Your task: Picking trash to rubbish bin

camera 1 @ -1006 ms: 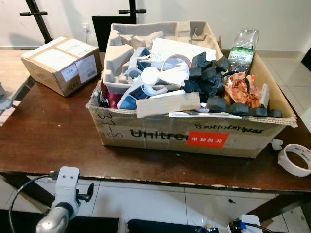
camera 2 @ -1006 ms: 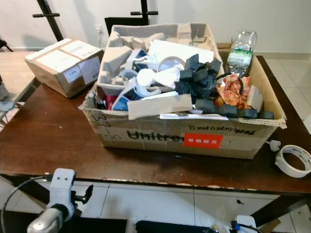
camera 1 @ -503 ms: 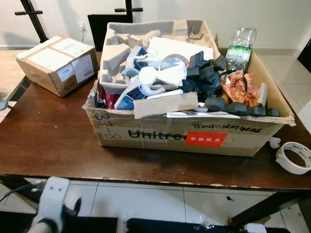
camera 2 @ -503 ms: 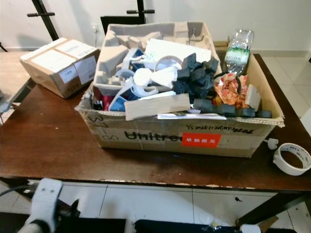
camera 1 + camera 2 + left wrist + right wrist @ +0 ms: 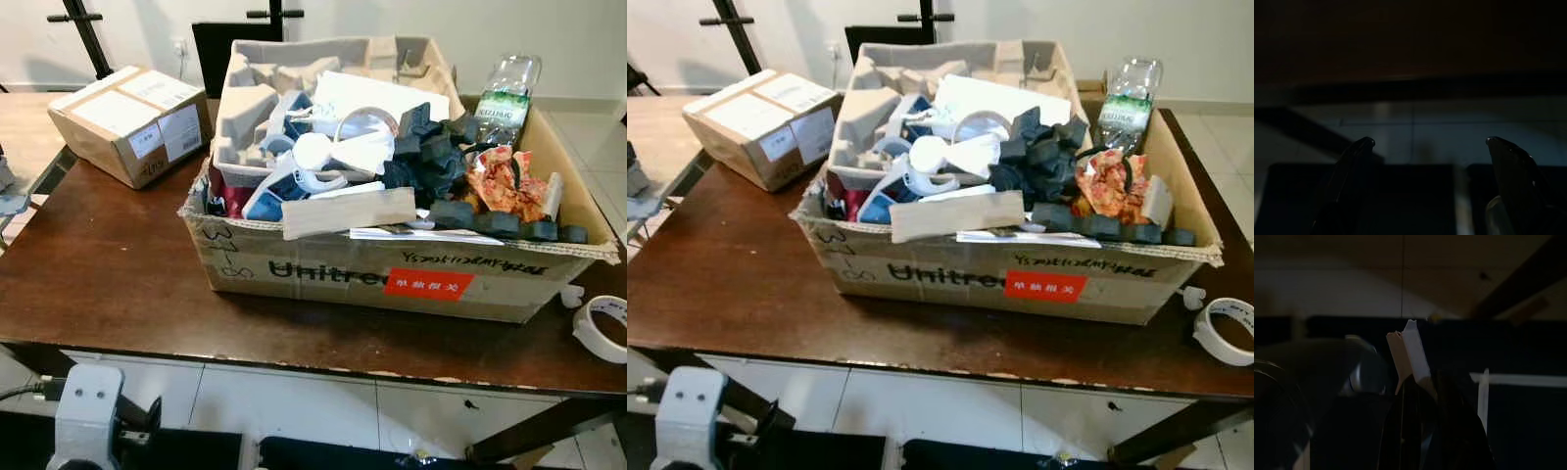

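The left arm hangs low before the table, its left hand wide open and empty, 2 fingers well apart in the dark. The right hand pinches a white paper scrap between closed fingers. On the table, a Unitree cardboard box brims with molded pulp trays, black foam blocks, a crumpled orange wrapper and a plastic bottle.

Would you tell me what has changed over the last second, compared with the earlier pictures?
The left arm rose a little at the bottom of the head view; the left gripper hangs open in the shade. The camera shifted slightly. Nothing was grasped or released: the big trash box, small box, bottle and tape roll stayed put.
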Tool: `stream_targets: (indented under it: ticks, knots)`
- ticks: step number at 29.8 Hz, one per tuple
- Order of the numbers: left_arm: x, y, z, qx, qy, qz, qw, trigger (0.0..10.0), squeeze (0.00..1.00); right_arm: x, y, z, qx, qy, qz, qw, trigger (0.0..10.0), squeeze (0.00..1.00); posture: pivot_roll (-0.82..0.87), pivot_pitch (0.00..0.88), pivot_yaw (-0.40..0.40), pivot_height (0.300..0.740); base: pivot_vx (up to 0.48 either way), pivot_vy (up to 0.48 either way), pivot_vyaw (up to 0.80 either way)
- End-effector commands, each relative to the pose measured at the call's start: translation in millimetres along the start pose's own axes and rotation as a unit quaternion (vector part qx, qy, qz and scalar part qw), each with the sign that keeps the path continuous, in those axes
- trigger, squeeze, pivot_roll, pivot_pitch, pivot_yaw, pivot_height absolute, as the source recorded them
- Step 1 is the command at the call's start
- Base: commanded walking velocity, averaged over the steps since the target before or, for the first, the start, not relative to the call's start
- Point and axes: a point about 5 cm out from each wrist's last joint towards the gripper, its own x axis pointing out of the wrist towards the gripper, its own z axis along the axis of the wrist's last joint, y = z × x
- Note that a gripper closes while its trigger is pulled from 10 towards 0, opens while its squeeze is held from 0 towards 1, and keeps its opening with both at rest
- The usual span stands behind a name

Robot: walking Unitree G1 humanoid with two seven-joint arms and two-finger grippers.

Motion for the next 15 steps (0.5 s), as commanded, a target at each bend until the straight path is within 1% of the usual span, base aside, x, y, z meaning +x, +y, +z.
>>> stream_targets:
  ticks: [1,2,3,4,6,7,9,10,13,14,15]
  knots:
    - [-0.9,4.6,3,-0.004,0.003,0.000,1.000,10.0,0.00,-6.8,-0.2,3,0.010,0.000,0.024,1.000,10.0,0.00,0.05,0.155,0.046,0.740,0.000,0.000,0.00]
    - [0.9,7.2,7,-0.004,0.000,0.003,1.000,10.0,0.00,-9.1,-0.7,6,0.009,-0.001,0.039,0.999,10.0,0.00,0.05,0.155,0.047,0.740,0.000,0.000,0.00]
    - [6.5,12.6,13,-0.009,-0.006,0.014,1.000,10.0,0.00,-11.5,-3.1,6,-0.003,0.011,0.064,0.998,10.0,0.00,0.04,0.155,0.050,0.740,0.000,0.000,0.00]
    - [6.5,12.6,13,-0.009,-0.006,0.014,1.000,10.0,0.00,-11.5,-3.1,6,-0.003,0.011,0.064,0.998,10.0,0.00,0.04,0.155,0.050,0.740,0.000,0.000,0.00]
    - [10.5,13.4,17,-0.010,-0.009,0.015,1.000,10.0,0.00,-10.9,-6.9,-3,0.000,0.034,0.076,0.997,10.0,0.00,0.04,0.154,0.052,0.740,0.000,0.000,0.00]
    - [10.5,13.4,17,-0.010,-0.009,0.015,1.000,10.0,0.00,-10.9,-6.9,-3,0.000,0.034,0.076,0.997,10.0,0.00,0.04,0.154,0.052,0.740,0.000,0.000,0.00]
    - [11.6,11.7,20,-0.007,-0.008,0.012,1.000,10.0,0.00,-10.2,-10.6,-14,-0.008,0.062,0.074,0.995,10.0,0.00,0.04,0.153,0.052,0.740,0.000,0.000,0.00]
    - [11.6,11.7,20,-0.007,-0.008,0.012,1.000,10.0,0.00,-10.2,-10.6,-14,-0.008,0.062,0.074,0.995,10.0,0.00,0.04,0.153,0.052,0.740,0.000,0.000,0.00]
    - [8.5,2.7,17,-0.005,0.007,-0.001,1.000,10.0,0.00,-1.4,-11.7,-24,0.001,0.088,0.054,0.995,10.0,0.00,0.04,0.151,0.054,0.740,0.000,0.000,0.00]
    - [6.5,1.1,14,-0.005,0.017,-0.002,1.000,10.0,0.00,-6.5,-11.5,-22,0.001,0.083,0.055,0.995,10.0,0.00,0.04,0.151,0.054,0.740,0.000,0.000,0.00]
    - [3.6,0.7,9,-0.002,0.029,0.004,1.000,10.0,0.00,-16.0,-11.9,-16,-0.003,0.076,0.058,0.995,10.0,0.00,0.04,0.151,0.055,0.740,0.000,0.000,0.00]
